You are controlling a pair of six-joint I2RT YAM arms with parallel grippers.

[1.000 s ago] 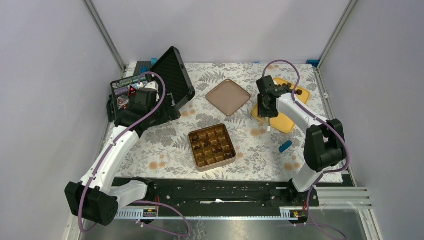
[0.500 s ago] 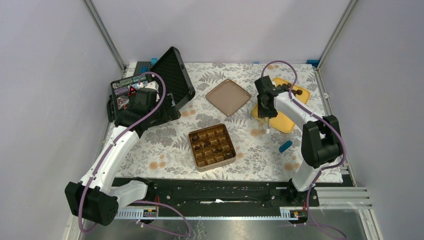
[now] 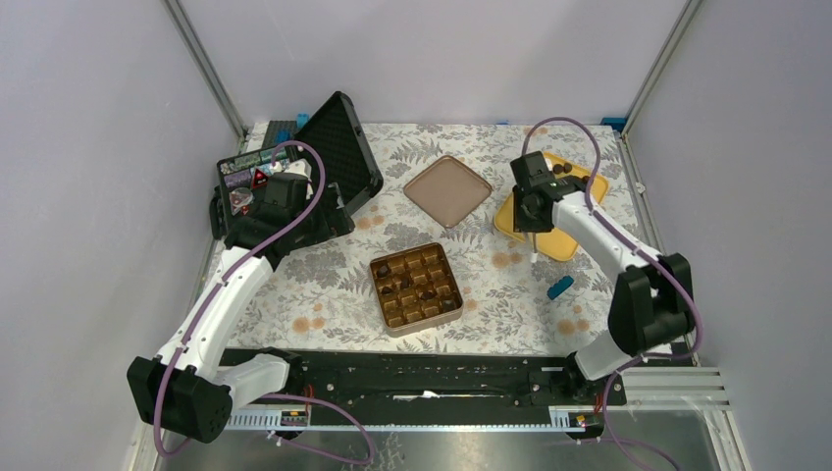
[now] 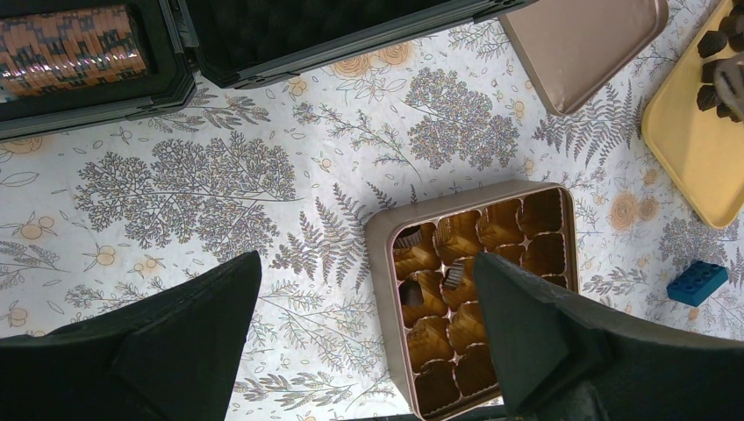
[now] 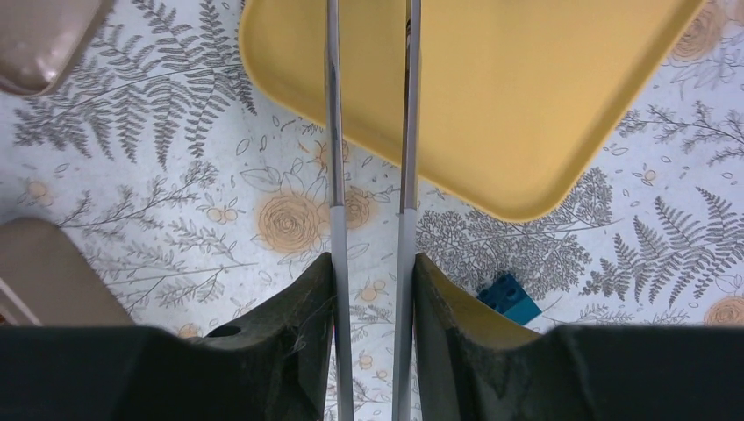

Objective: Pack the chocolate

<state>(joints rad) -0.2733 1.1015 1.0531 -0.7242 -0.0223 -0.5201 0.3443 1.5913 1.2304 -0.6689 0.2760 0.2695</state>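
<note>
The right arm's elbow has swung out to the right, and the right claw (image 5: 368, 53) has shifted a little rightward; it now hangs over the near-left part of the yellow tray (image 5: 526, 105). It holds metal tongs, whose two thin arms stand a narrow gap apart. Their tips run off the top of the wrist view, so I cannot tell whether they pinch anything. A few pieces of the chocolate (image 3: 564, 169) sit at the tray's far corner, and more lie in several cells of the gridded golden tin (image 3: 428, 323) at the middle of the table (image 3: 324, 285). The flat brown lid (image 3: 448, 189) lies farther back, apart from both tin and tray. A blue block (image 3: 559, 287) rests near the tray's near corner. The left arm has not moved: the left claw (image 4: 367, 272), spread wide, hovers beside the open black case (image 3: 338, 147), beyond the tin's far-left side.
</note>
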